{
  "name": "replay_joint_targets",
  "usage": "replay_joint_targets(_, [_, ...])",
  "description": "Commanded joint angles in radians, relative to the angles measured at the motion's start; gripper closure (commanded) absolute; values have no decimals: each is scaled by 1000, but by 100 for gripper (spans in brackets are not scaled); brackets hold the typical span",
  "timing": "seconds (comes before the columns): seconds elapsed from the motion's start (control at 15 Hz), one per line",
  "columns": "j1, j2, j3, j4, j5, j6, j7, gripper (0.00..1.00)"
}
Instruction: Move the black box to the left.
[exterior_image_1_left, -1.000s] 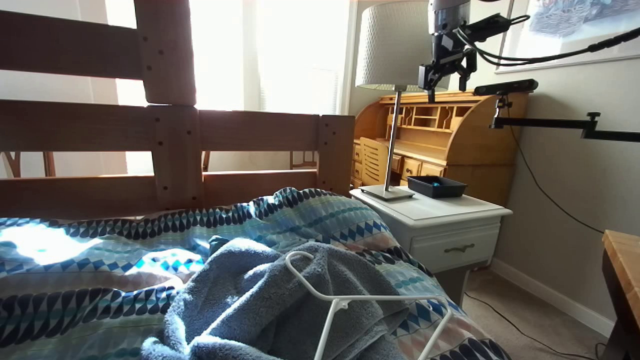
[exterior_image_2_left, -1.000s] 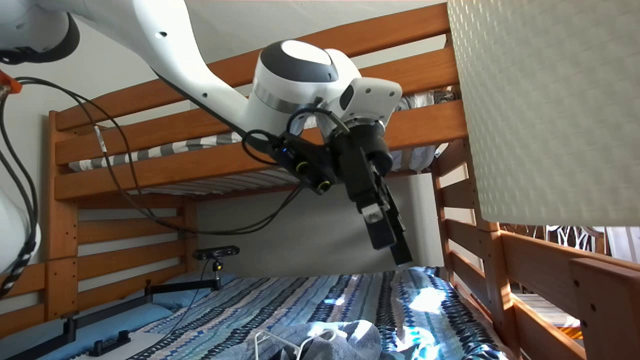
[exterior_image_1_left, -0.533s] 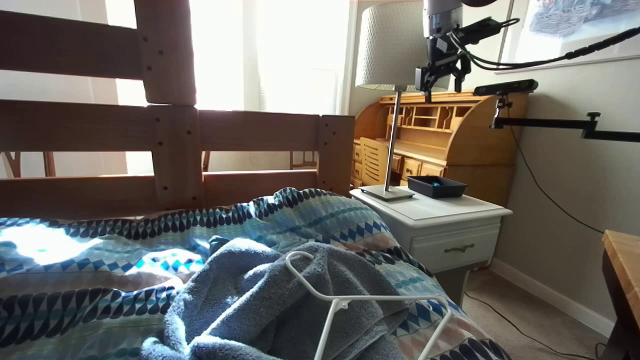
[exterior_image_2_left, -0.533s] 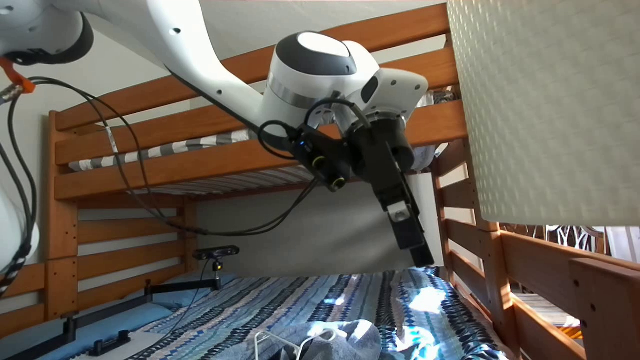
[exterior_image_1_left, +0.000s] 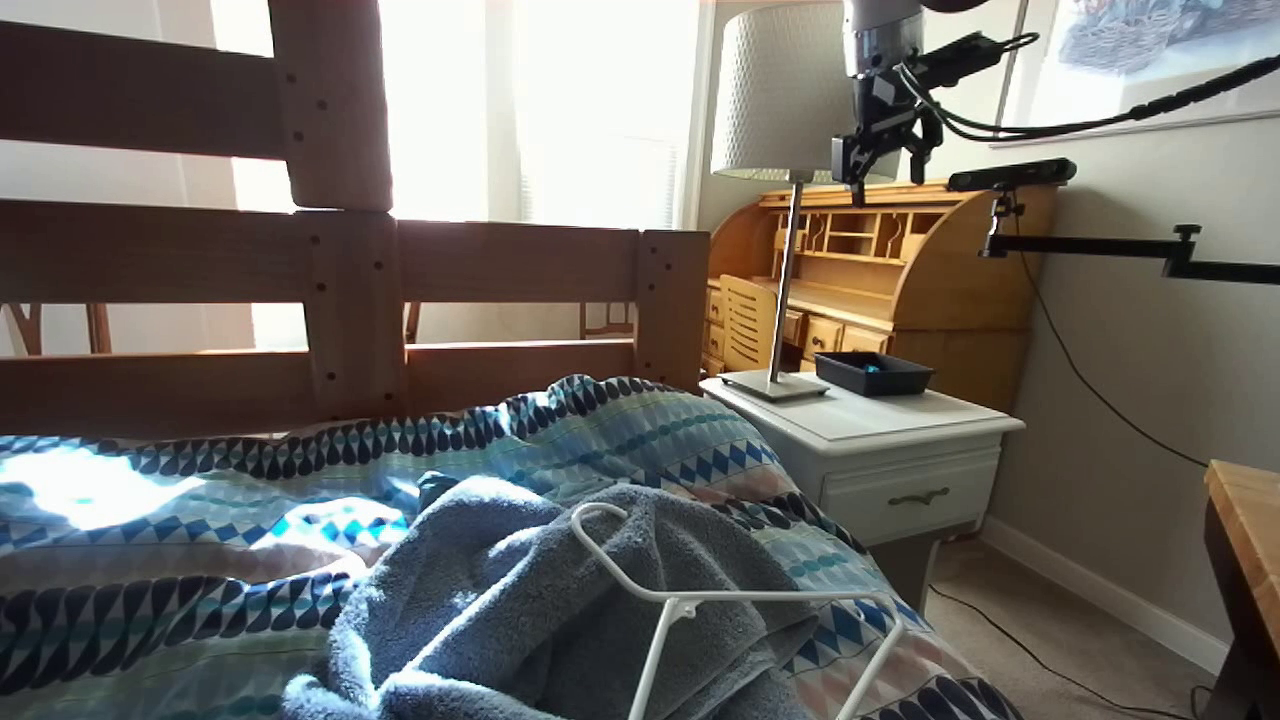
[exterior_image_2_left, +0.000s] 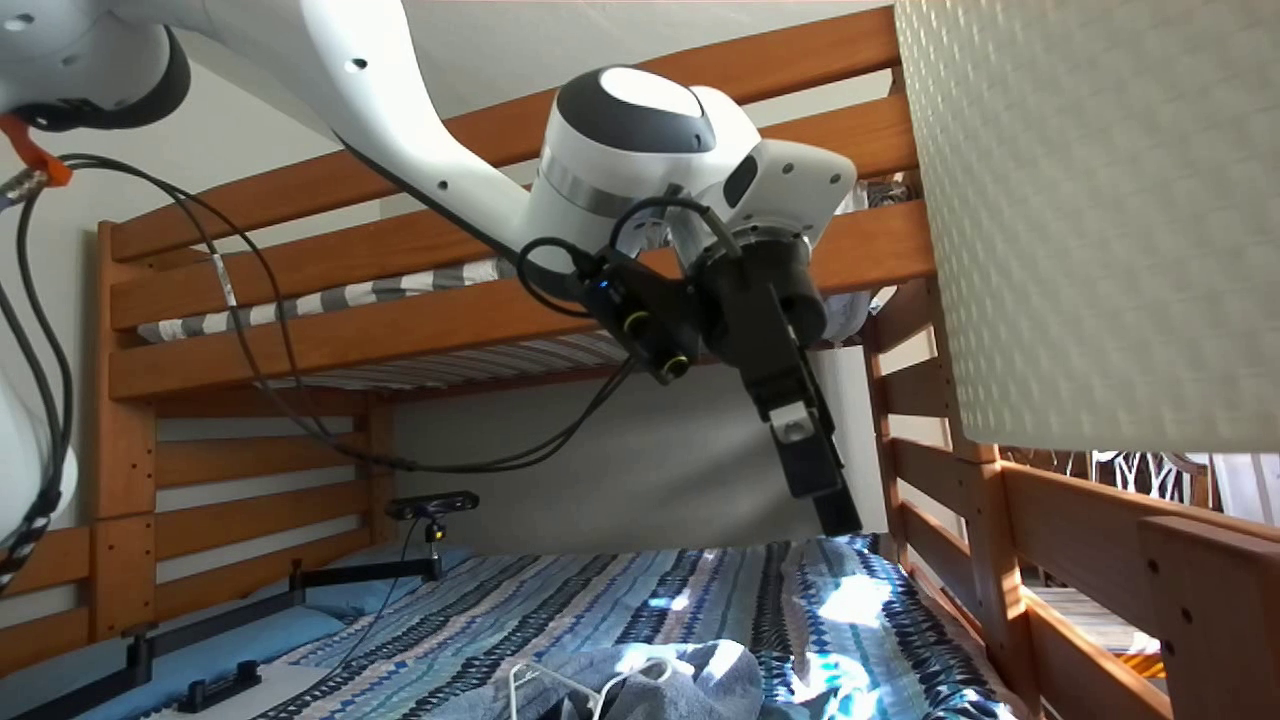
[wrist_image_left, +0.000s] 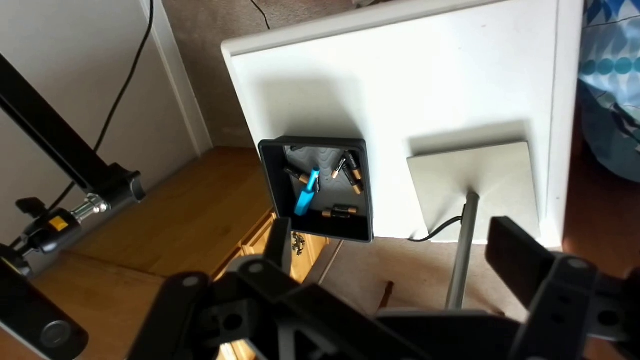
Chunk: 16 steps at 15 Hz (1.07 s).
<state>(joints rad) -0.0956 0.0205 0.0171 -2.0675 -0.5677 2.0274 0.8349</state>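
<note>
Up high, the gripper (wrist_image_left: 391, 243) hangs with its two fingers (wrist_image_left: 517, 260) spread wide apart; it is well above the surface (wrist_image_left: 425, 85) of a white nightstand (exterior_image_1_left: 890, 480), and in an exterior view it overlaps the textured shade (exterior_image_1_left: 780, 95) of a tall lamp (exterior_image_1_left: 786, 280), though I can't tell from here how near the two are. Lower down, the black box (wrist_image_left: 327, 195) rests level on that surface, close to the edge toward the roll-top desk (exterior_image_1_left: 950, 280) and well apart from the gripper; in the wrist view it lies left of the lamp's square metal base (wrist_image_left: 492, 175), a strip of white showing between; inside I make out a bright blue implement (wrist_image_left: 306, 196) and several batteries (wrist_image_left: 341, 214) with copper-coloured ends, lying loosely about. Behind the gripper the white arm (exterior_image_2_left: 400, 120) reaches in, seen against the upper rails of a wooden bunk bed (exterior_image_2_left: 430, 320), dark cables (exterior_image_2_left: 440, 467) looping below it; underneath, a patterned cover (exterior_image_1_left: 640, 430) lies rumpled, splashed with sunlight; a grey towel (exterior_image_1_left: 560, 590) is heaped on it, with a white hanger (exterior_image_1_left: 740, 596) over the towel; farther back, past the nightstand, stand that desk and a pale wooden chair (exterior_image_1_left: 748, 325).
</note>
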Motion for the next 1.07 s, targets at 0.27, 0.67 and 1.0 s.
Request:
replay_joint_targets(0.27, [22, 12, -32, 10, -10, 1, 5, 0])
replay_joint_targets(0.67, [2, 55, -90, 15, -14, -35, -15, 0])
replay_joint_targets(1.0, [-12, 100, -145, 1, -10, -33, -43, 0])
